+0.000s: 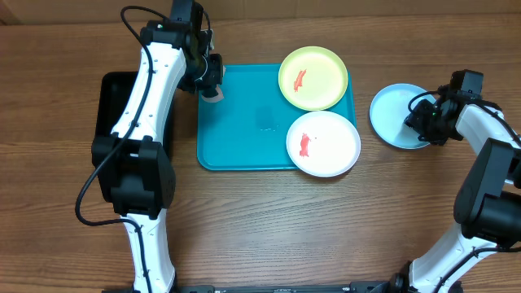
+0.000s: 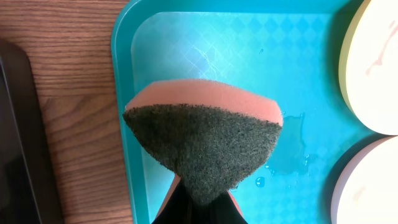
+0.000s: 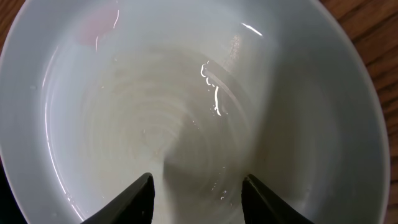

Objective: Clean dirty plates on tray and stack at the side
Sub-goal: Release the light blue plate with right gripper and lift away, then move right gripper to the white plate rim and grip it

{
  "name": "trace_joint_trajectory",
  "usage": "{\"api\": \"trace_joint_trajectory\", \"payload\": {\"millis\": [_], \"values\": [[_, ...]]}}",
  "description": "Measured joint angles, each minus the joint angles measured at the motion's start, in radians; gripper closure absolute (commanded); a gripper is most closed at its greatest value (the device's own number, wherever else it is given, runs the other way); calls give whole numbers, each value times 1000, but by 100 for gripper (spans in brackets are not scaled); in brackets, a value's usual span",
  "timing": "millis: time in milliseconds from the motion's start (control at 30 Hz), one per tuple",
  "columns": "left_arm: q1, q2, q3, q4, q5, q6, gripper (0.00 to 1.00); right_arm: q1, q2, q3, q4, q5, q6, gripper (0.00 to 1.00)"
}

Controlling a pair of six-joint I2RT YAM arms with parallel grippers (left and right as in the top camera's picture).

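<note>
So the tray [image 1: 244, 122] sits mid-table with two dirty plates crowding its right side. The yellow-green plate [image 1: 313, 77] is in the far right corner, hanging over the rim. The white plate [image 1: 323, 144] is in the near right corner, spilling past both edges there, and the two nearly touch. Both have a red-orange smear. The left half of the tray is bare apart from a bit of water [image 2: 286, 155], so there's plenty of room on that side. The left gripper [image 1: 212, 84] is over the tray's far left corner, clamped tight on a sponge [image 2: 205, 143], orange foam with the dark scrub face toward the camera. The black tray [image 1: 110, 106] is just beside that edge, with a strip of table [image 2: 68, 37] between them. The light blue plate [image 1: 395, 114] lies on the table right of the tray, clear of its rim. The right gripper [image 3: 196, 193] is over it with fingers [image 3: 134, 199] partly open and nothing held. I can't tell if they touch the plate.
</note>
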Motion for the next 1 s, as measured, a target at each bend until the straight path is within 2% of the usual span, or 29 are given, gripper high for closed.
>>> {"api": "trace_joint_trajectory", "payload": {"millis": [167, 300, 433, 667, 833, 1000], "values": [[0, 0, 0, 0, 0, 0, 96, 0, 0, 12, -27, -5, 0, 39], [0, 0, 0, 0, 0, 0, 96, 1, 0, 53, -150, -4, -1, 34], [0, 0, 0, 0, 0, 0, 96, 1, -14, 179, -310, -15, 1, 26], [0, 0, 0, 7, 0, 0, 96, 18, -161, 344, -528, -99, -36, 26], [0, 0, 0, 12, 0, 0, 96, 102, -173, 287, -583, -117, -67, 26], [0, 0, 0, 19, 0, 0, 96, 219, -165, 178, -552, -102, -87, 28]]}}
